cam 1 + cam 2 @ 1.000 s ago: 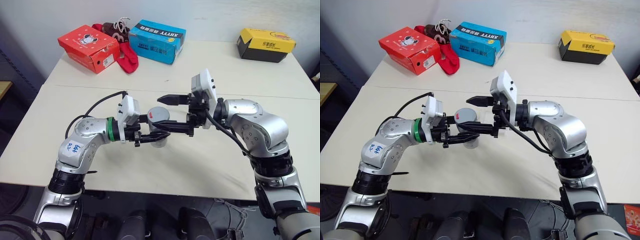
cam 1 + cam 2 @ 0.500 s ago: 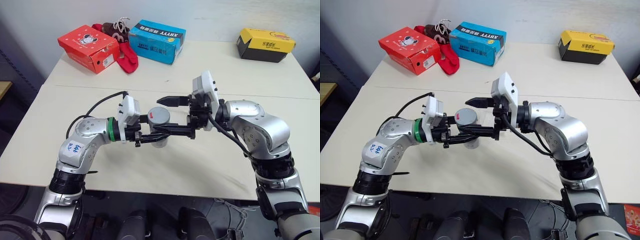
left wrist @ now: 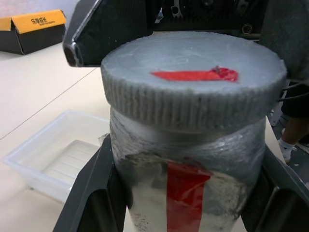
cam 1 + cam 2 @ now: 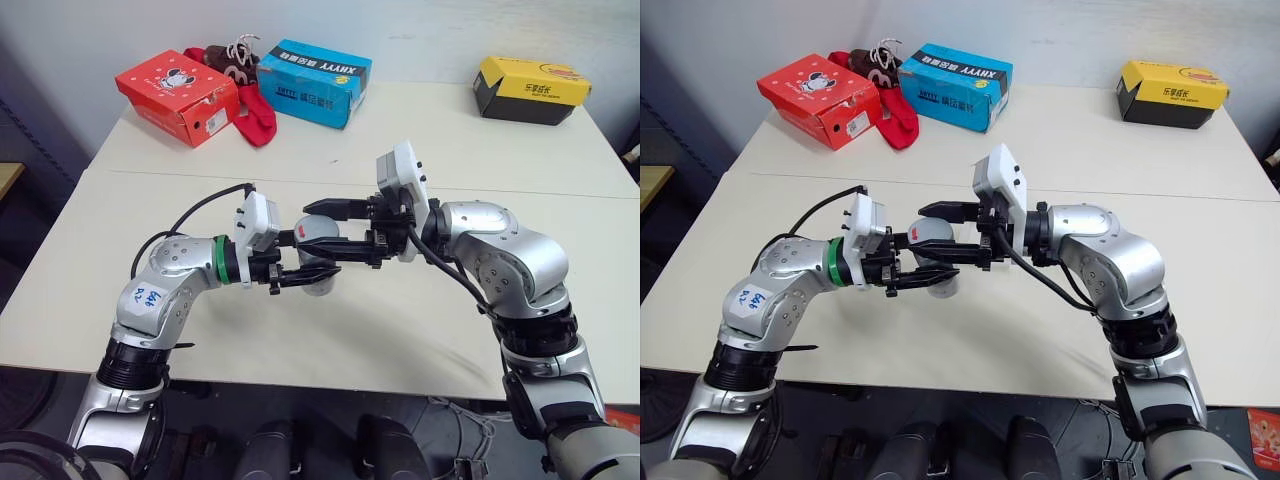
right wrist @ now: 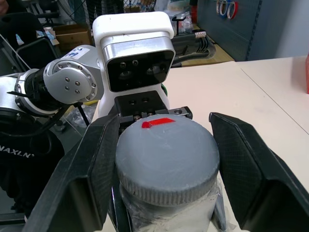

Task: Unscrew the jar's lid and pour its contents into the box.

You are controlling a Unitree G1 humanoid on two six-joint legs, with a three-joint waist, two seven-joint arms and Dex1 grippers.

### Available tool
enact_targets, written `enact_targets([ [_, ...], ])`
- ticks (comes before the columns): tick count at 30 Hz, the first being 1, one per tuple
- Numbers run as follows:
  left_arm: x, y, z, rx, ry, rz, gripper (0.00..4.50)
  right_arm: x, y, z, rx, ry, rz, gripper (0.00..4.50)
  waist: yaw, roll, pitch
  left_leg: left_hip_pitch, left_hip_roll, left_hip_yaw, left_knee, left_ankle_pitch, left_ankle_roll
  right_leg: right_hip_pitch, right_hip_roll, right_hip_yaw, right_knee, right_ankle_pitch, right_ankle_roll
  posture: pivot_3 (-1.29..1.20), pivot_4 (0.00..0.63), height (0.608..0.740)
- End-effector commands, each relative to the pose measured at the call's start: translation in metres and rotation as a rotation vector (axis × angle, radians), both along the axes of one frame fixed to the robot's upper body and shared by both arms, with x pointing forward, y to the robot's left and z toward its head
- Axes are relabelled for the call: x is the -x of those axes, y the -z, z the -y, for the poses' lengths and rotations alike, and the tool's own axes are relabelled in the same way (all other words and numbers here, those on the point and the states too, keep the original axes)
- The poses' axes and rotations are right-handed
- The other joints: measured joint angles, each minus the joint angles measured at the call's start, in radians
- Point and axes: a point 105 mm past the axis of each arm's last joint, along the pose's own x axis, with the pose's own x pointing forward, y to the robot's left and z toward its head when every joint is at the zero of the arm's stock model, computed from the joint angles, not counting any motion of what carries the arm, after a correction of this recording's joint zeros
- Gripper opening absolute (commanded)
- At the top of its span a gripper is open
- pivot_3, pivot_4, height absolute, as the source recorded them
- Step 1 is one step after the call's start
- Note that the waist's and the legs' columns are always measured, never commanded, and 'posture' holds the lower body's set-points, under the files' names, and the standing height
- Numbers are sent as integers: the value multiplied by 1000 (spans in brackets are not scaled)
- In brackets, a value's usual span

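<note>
Unscrewing step: the left gripper (image 4: 300, 268) clamps the jar (image 3: 193, 203) by its body, above the table (image 4: 400, 330) and beside the box (image 3: 53, 162). The right gripper (image 5: 166, 159) brackets the ribbed grey lid (image 5: 166, 154), one finger pressed against it, the other just off; twisting should follow. Red tape marks lid and label.

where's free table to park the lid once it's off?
Bare: the wide table strip in front of the arms, and the far stretch between blue shoe box and yellow shoe box. Crowded: centre, where left gripper and right gripper meet on the jar.
</note>
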Motion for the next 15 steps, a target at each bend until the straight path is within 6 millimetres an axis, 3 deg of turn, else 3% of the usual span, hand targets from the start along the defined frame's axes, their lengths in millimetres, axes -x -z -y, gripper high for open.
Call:
enact_targets([
  [1,6,-10,2,8,22,55,2383,5,-12,-3,-64,-33,7,2488,0,0,0,0,0,0,0,0,0,0,0,0,0,0,0,0,150,740],
  [3,6,-10,2,8,24,56,2383,8,-16,1,-133,-64,-53,2488,0,0,0,0,0,0,0,0,0,0,0,0,0,0,0,0,150,740],
  [9,6,-12,-1,8,26,68,2383,13,-53,30,-440,-103,-252,2488,1,1,0,0,0,-1,0,0,0,0,0,0,1,0,0,0,150,740],
  [12,5,-15,-6,20,20,83,2383,-10,-51,64,-484,128,-189,2488,2,1,0,0,0,-1,0,0,0,0,0,0,0,0,0,0,150,740],
  [15,5,-20,-14,41,12,92,2383,-36,-23,112,-397,437,-36,2488,5,1,0,0,-1,0,-1,0,0,0,0,0,-1,0,0,0,150,740],
])
